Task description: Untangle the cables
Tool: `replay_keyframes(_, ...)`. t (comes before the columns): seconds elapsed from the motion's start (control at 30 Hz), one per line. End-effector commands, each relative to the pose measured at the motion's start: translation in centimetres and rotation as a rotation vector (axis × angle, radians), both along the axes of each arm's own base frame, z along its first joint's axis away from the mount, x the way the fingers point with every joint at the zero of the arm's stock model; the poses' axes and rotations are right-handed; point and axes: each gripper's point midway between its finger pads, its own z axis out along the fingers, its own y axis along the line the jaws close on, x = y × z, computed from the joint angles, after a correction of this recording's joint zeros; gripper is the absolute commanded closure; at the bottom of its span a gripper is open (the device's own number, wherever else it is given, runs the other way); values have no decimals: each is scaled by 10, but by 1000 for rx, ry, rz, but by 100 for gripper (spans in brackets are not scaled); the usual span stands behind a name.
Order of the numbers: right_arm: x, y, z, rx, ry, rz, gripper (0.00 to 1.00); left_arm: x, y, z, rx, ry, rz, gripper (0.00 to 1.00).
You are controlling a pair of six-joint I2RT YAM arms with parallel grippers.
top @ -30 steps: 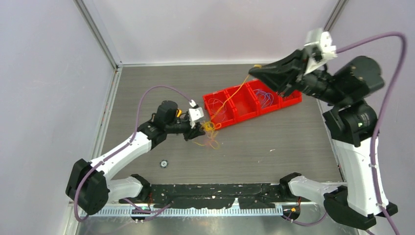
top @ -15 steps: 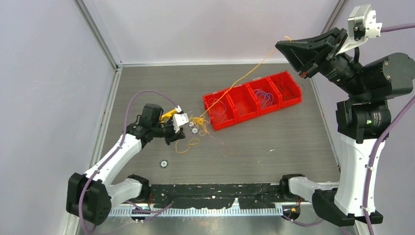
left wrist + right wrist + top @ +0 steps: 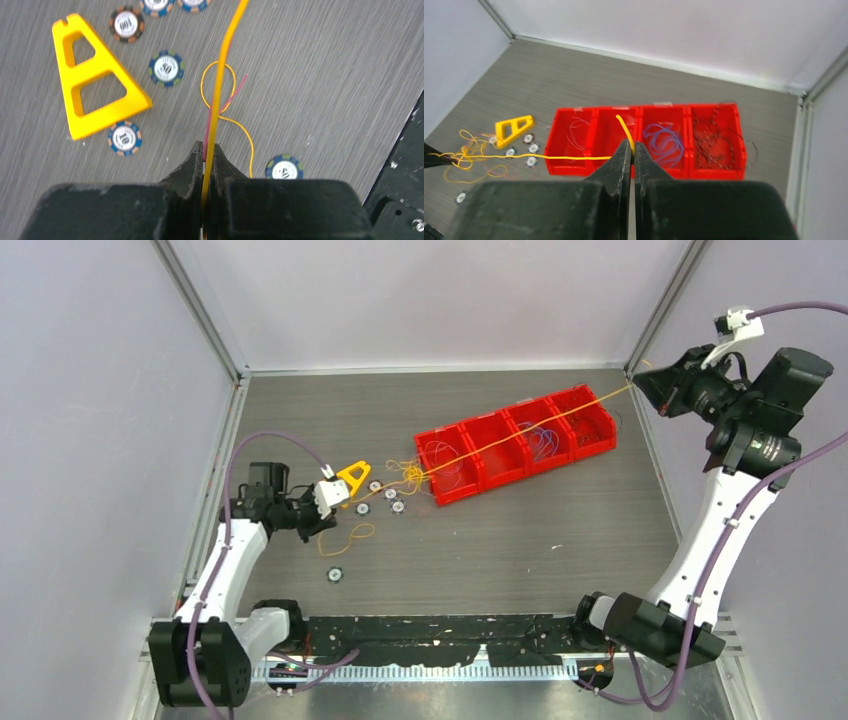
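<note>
On grey bench (image 3: 560, 540), between two arms: yellow cable (image 3: 520, 433) stretched taut over red bin tray (image 3: 598, 447). Right jaws, raised at far right corner, pinched shut on its end. Left jaws, low at left, clamped on yellow strand (image 3: 218, 100) plus reddish cable (image 3: 230, 97). Knot of cables (image 3: 410, 475) just beside tray's left end, near yellow triangular frame (image 3: 352, 476) and poker chips (image 3: 166, 68). Purple-blue cable (image 3: 664, 140), black cables (image 3: 714, 142) lying inside tray compartments.
</note>
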Motion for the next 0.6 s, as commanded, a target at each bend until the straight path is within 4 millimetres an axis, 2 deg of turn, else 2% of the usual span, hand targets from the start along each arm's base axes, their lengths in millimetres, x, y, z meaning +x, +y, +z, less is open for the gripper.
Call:
replay_keyframes(0.0,-16,-19,8,-105,-41,-11,95,-2,26,-6,52,11,-19,100)
replay_keyframes(0.27,-17,-65,-22,-170,17,-111,95,-2,66,-16,142,11,4,100)
replay_keyframes(0.47,-21,-80,-39,-221,62,-129,95,0,90,-24,176,28,26,100)
replay_keyframes(0.57,-26,-76,-46,-246,83,-98,95,2,93,-25,187,18,20,100)
